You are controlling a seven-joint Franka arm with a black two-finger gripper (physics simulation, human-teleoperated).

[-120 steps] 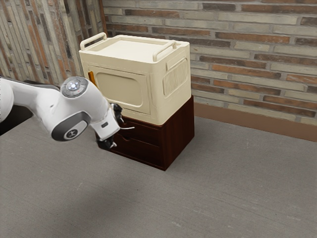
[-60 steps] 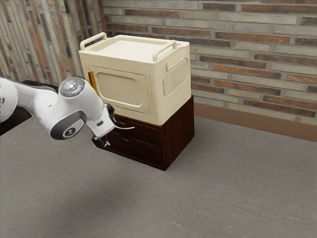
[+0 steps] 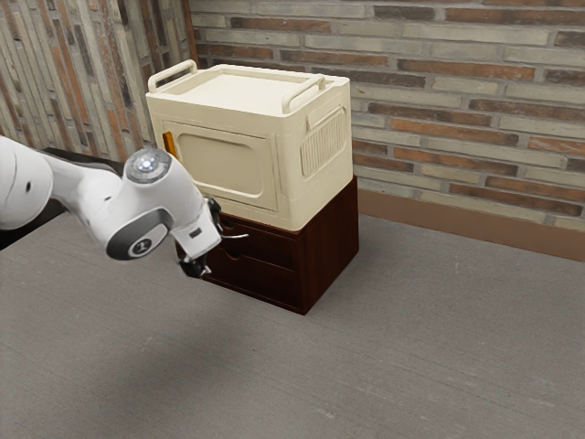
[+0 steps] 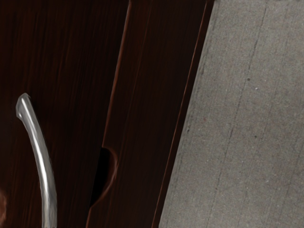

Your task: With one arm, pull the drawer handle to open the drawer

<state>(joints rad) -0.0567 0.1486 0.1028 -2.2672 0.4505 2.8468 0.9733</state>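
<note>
The black gripper [image 3: 211,245] is at the front of the dark wooden cabinet [image 3: 329,242], its two fingers spread wide apart. One end of the curved metal handle [image 3: 237,237] sticks out beside the hand; the rest is hidden behind it. That handle belongs to the upper drawer [image 3: 274,243], whose front looks flush with the cabinet. In the wrist view, the silvery handle [image 4: 42,161] curves across the dark upper drawer front [image 4: 71,61]. Contact between fingers and handle cannot be made out.
A cream box [image 3: 228,163] with a door and two top rails stands on the cabinet. Below the handled drawer is another drawer [image 3: 265,277] with a notch [image 4: 110,175] in its edge. Grey tabletop [image 3: 411,347] extends in front, and a brick wall [image 3: 475,119] stands behind.
My hand first drew back from the cabinet toward the exterior view's left, then came forward again, covering more of the handle. Cabinet and drawers look unmoved.
</note>
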